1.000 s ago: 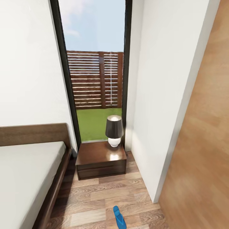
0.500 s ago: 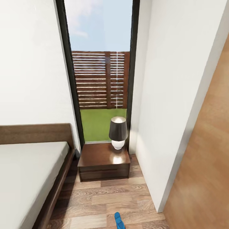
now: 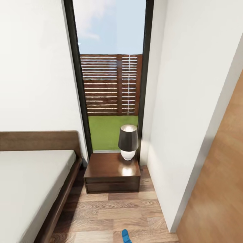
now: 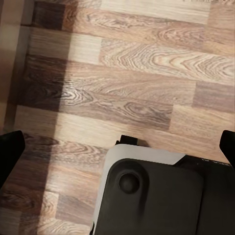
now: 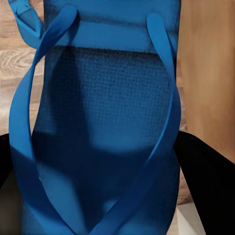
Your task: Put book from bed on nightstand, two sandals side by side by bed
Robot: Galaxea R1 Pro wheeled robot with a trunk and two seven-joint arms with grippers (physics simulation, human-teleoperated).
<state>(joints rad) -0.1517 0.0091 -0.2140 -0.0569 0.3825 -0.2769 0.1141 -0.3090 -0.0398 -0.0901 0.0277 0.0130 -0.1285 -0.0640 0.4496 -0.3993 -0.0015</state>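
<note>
Ahead of you, a dark nightstand (image 3: 112,173) carries a lamp (image 3: 128,141) beside the bed (image 3: 32,182), under a tall window (image 3: 111,74). Your right gripper (image 5: 105,161) clamps a blue sandal (image 5: 98,127), well above the floor (image 3: 111,212). Your left gripper (image 4: 117,149) hangs wide open.

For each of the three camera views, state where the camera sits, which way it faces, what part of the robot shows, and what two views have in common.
Head view: on the head, facing forward and down at the nightstand, bed and a sandal tip.
Left wrist view: above the floor, with dark robot parts and both fingertips wide apart.
Right wrist view: pressed close to a blue sandal between dark fingers.
Shared: the plank floor and a blue sandal.
</note>
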